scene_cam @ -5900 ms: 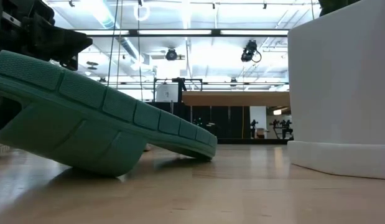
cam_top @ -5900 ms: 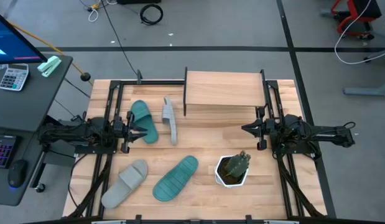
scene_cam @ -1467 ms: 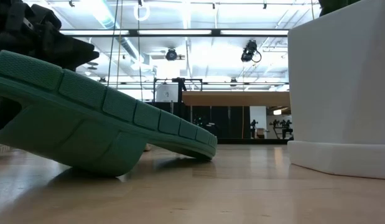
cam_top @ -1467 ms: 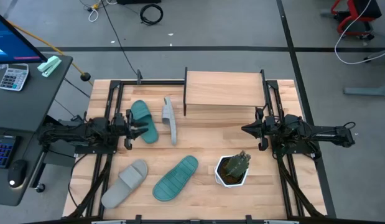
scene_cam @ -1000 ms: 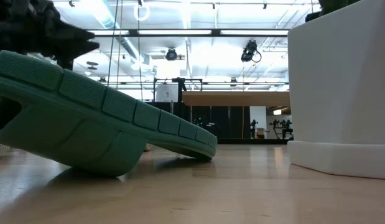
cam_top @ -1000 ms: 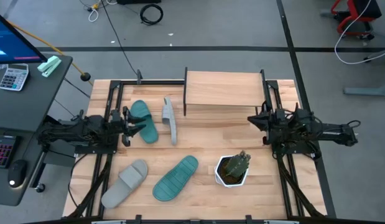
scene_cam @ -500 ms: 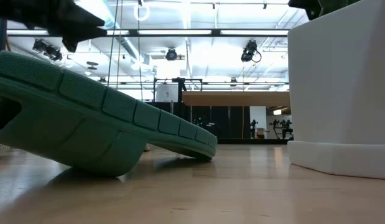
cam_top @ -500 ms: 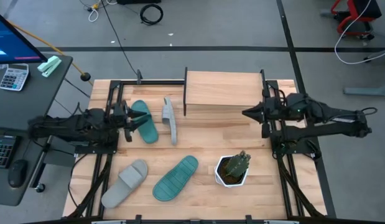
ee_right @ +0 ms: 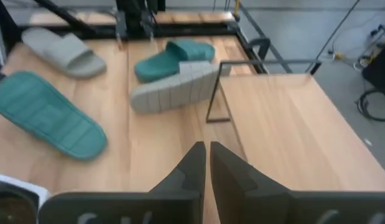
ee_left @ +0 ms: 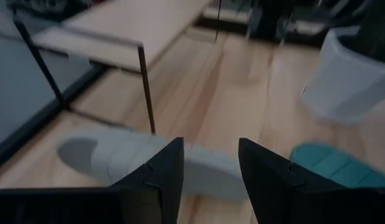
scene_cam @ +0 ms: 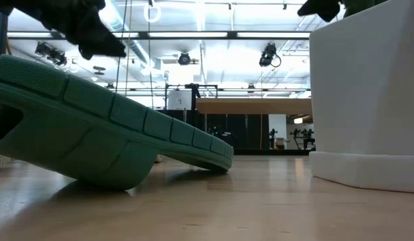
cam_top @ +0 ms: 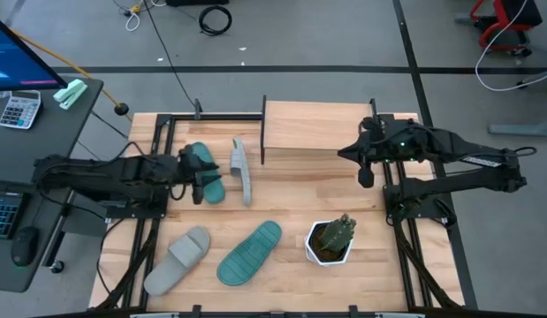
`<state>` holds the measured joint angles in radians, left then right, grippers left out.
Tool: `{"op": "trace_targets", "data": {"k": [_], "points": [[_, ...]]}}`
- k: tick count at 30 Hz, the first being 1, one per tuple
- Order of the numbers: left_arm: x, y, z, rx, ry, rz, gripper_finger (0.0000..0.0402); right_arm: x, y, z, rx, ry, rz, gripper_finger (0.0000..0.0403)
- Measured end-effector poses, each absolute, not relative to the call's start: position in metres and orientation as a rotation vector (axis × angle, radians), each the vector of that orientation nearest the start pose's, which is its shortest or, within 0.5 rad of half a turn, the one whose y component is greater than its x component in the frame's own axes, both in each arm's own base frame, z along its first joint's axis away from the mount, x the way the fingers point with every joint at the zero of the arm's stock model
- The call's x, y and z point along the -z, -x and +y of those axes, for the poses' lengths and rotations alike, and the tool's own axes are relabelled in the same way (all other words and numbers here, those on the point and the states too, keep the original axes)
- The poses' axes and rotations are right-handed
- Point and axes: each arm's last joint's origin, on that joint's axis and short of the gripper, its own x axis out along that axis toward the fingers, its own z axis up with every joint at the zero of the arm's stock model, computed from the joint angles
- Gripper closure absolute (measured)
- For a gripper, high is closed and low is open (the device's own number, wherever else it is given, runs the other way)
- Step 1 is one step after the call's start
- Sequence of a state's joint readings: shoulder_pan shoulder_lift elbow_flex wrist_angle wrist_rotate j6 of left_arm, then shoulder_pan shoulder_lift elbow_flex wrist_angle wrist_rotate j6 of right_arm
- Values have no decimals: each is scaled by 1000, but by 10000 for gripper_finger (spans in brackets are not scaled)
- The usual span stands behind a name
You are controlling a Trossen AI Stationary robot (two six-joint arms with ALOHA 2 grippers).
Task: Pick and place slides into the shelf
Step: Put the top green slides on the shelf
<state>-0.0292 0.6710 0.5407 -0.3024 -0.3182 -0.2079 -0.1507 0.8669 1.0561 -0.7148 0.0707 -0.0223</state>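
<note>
- High view: we see the left claw point(cam_top: 197, 179) over the teal slide point(cam_top: 205, 171) beside the grey slide on edge point(cam_top: 241, 170); the right claw point(cam_top: 361, 162) hovers by the shelf point(cam_top: 317, 126) at the surface's point(cam_top: 291, 190) far edge
- Low view: an overturned teal slide point(scene_cam: 106, 134) fills the front
- Left wrist view: our left fingers point(ee_left: 164, 171) stand apart, empty, above the grey slide
- Right wrist view: our right fingers point(ee_right: 193, 163) are pressed together, holding nothing

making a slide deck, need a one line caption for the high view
Left hand open over a teal slide; right hand shut beside the empty shelf.
</note>
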Motion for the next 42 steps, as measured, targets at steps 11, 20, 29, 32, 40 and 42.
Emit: {"op": "trace_targets", "data": {"k": [11, 20, 29, 32, 40, 42], "points": [[-238, -166, 6, -365, 174, 516, 247, -353, -172, -33, 233, -3, 586, 373], [-231, -166, 24, -491, 224, 562, 240, -353, -173, -33, 222, 29, 593, 373], [-217, -147, 44, -742, 271, 726, 239, -353, -173, -33, 222, 31, 594, 373], [-215, -144, 46, -773, 274, 760, 239, -352, -173, -33, 222, 31, 594, 373], [-207, -137, 45, -822, 254, 877, 239, -353, -173, -33, 222, 30, 593, 373], [-206, -139, 46, -831, 250, 879, 239, -352, -173, -33, 222, 30, 594, 373]]}}
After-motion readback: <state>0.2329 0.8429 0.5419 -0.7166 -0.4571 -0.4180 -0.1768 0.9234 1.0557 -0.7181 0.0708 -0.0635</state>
